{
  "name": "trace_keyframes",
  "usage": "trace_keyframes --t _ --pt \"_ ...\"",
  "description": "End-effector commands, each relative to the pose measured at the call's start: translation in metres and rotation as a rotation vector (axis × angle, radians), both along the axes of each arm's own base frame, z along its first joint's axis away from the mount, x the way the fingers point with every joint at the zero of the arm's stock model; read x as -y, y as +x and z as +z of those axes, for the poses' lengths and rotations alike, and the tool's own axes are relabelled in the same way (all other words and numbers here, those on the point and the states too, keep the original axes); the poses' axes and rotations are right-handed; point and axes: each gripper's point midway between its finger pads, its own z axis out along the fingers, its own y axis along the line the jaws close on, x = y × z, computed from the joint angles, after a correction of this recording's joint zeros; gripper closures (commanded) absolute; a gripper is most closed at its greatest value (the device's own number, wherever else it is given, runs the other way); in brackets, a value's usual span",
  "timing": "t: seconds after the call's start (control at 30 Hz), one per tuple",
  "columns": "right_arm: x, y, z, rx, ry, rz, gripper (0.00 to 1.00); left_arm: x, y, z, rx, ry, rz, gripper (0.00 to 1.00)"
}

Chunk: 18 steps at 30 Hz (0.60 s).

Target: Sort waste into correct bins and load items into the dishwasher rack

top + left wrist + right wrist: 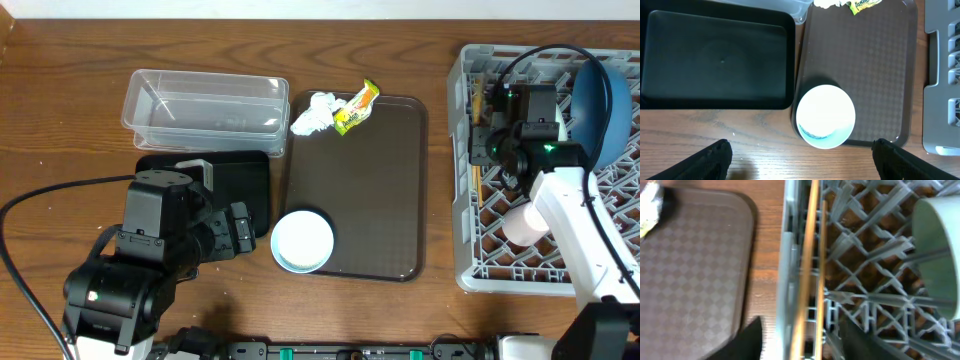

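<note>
Rack (466,250): the dishwasher rack, a square light-grey plastic crate with a lattice floor and pegs, on the right side of the wooden table (70,90).
- Dark-blue bowl (602,105): large, glossy, tilted on edge at the rack's far right.
- Pale mint-green bowl (940,255): smooth, on edge among the pegs.
- Small pink cup (520,224): near the rack's front, beside the right arm.
- Wooden chopsticks (812,270): a thin straight pair lying along the inside of the rack's left wall.

Right gripper (800,342): over that wall with its black fingers spread. The chopsticks run between the fingers, and neither finger visibly presses on them.

Left gripper (801,150): fingers (715,155) wide apart and holding nothing, over bare wood just short of the white bowl.

White bowl (826,116): round, smooth and upright, with pale blue at the rim. It sits on the near left corner of the serving tray.

Serving tray (390,200): flat, dark brown, with a diamond-textured surface and rounded corners. It lies between the tubs and the rack.

Crumpled white tissue (313,113) and yellow-green crinkled snack wrapper (356,106): touching each other at the tray's far edge.

Clear tub (205,100): transparent plastic with rounded corners, left of the tray's far end.

Black tub (715,60): shallow and glossy, just beside the tray's left edge. The left arm partly covers it in the overhead view.
</note>
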Motion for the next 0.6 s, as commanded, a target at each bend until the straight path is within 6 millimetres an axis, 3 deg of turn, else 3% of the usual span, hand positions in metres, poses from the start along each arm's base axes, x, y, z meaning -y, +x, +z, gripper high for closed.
trace_keyframes --t 0.0,0.13,0.23,0.4,0.57 --pt "-0.033 -0.003 0.035 0.086 0.104 0.078 0.46 -0.001 0.001 0.006 0.016 0.003 0.006 0.08" --pt "-0.071 -0.018 0.078 0.185 0.207 0.175 0.45 -0.001 0.001 0.006 0.016 0.003 0.006 0.08" --pt "-0.1 -0.034 0.096 0.22 0.226 0.255 0.45 -0.001 0.001 0.006 0.016 0.003 0.006 0.08" --pt "-0.147 -0.058 0.094 0.179 0.256 0.352 0.41 -0.001 0.001 0.006 0.016 0.003 0.006 0.08" --pt "-0.166 -0.069 0.094 0.167 0.276 0.394 0.34 -0.001 0.001 0.006 0.016 0.003 0.006 0.08"
